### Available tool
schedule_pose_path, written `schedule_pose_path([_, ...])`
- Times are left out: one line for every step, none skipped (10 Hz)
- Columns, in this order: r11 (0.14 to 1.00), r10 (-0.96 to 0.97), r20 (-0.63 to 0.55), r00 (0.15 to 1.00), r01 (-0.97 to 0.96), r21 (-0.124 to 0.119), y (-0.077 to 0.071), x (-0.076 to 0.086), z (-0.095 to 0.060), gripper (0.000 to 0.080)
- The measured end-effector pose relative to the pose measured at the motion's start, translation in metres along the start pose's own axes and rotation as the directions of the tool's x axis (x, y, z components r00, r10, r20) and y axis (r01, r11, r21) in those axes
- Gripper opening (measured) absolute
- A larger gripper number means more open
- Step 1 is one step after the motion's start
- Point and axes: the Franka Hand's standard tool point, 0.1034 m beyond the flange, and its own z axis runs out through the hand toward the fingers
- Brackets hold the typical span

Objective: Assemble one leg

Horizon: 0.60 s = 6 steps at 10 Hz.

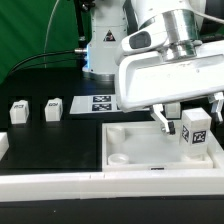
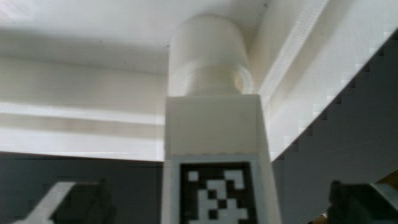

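My gripper (image 1: 188,112) hangs over the near right corner of the white tray (image 1: 125,135), on the exterior view's right. A white leg (image 1: 195,130) with a black-and-white tag stands upright between the fingers. A gap shows on each side of it, so the jaws are open around it and not touching. In the wrist view the leg (image 2: 217,150) runs away from the gripper (image 2: 214,208), its round peg pointing down at the tray's corner. The dark fingertips (image 2: 54,205) stand clear of it. I cannot tell whether the leg sits in a socket.
Two more legs (image 1: 18,112) (image 1: 52,108) stand on the black table at the exterior view's left. The marker board (image 1: 103,101) lies behind the tray. Another white part (image 1: 3,145) shows at the left edge. The robot's base (image 1: 100,45) stands behind.
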Motion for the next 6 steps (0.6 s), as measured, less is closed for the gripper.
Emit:
schedule_pose_path([1.000,0.000,0.000,1.000,0.000,0.000,0.0003,0.0000,0.0000,0.0622])
schedule_pose_path([1.000,0.000,0.000,1.000,0.000,-0.001,0.0006,-0.0001,0.0000,0.0645])
schedule_pose_path([1.000,0.001,0.000,1.000,-0.001,-0.001,0.0007,0.0000,0.0000,0.0648])
schedule_pose_path([1.000,0.000,-0.001,1.000,0.000,-0.001,0.0008,0.0008,-0.0004,0.0648])
schedule_pose_path([1.000,-0.001,-0.001,1.000,0.001,-0.001,0.0008,0.0027,-0.0015,0.0649])
schedule_pose_path([1.000,-0.003,-0.001,1.000,0.003,0.000,0.0004,0.0063,-0.0045,0.0649])
